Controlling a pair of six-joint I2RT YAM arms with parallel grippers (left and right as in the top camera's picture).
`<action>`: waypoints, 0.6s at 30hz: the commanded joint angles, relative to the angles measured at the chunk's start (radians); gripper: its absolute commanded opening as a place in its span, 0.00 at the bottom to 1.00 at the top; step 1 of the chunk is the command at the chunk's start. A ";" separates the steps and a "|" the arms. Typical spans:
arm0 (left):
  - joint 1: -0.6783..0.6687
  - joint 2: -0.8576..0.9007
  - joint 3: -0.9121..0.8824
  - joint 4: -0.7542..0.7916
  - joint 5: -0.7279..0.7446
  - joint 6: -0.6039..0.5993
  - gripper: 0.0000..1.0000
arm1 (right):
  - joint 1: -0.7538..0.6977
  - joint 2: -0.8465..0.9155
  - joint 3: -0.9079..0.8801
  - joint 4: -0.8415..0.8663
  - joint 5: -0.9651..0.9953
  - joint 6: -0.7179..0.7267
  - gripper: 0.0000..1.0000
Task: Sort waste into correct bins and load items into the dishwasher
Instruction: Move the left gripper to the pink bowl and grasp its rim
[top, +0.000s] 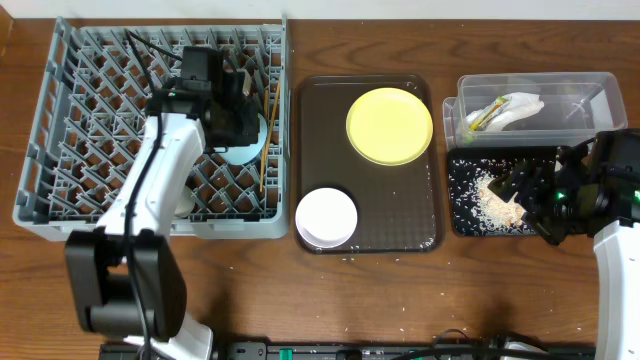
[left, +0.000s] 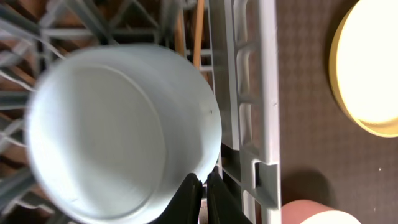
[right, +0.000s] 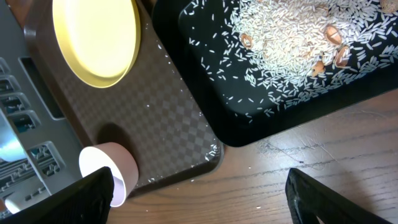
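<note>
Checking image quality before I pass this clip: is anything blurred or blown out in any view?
Left wrist: the light blue bowl is smeared soft, while the dish rack wall beside it is crisp; the yellow plate glows overexposed. Right wrist: rice sharp, plate bright. Overhead: evenly lit, sharp.

Location type: a robot test bench in a laboratory-style room, dressed as a dish-clearing station.

Indicators, as seen from above the bench:

1. Two white-and-black robot arms, the left arm (top: 160, 170) and the right arm (top: 612, 290), stand at the near edge of a wood-grain table (top: 500, 290).
2. A black rail with cables (top: 420, 350) runs along that same edge.
3. Kitchen articles are staged directly on the table: a grey dish rack (top: 45, 130), a dark brown serving tray (top: 400, 200), a clear tub (top: 600, 95), and a black tray (top: 462, 190) holding rice scraps (top: 498, 205).
4. The dish rack stands free on the table top.
</note>
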 joint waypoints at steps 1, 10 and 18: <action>0.018 -0.101 0.013 0.012 -0.073 -0.020 0.08 | 0.009 -0.004 0.005 0.000 -0.003 -0.017 0.87; 0.032 -0.050 0.000 -0.001 -0.209 -0.019 0.08 | 0.009 -0.004 0.005 0.007 -0.003 -0.017 0.87; 0.023 0.038 0.000 0.008 -0.121 -0.020 0.08 | 0.009 -0.004 0.005 0.007 -0.003 -0.017 0.87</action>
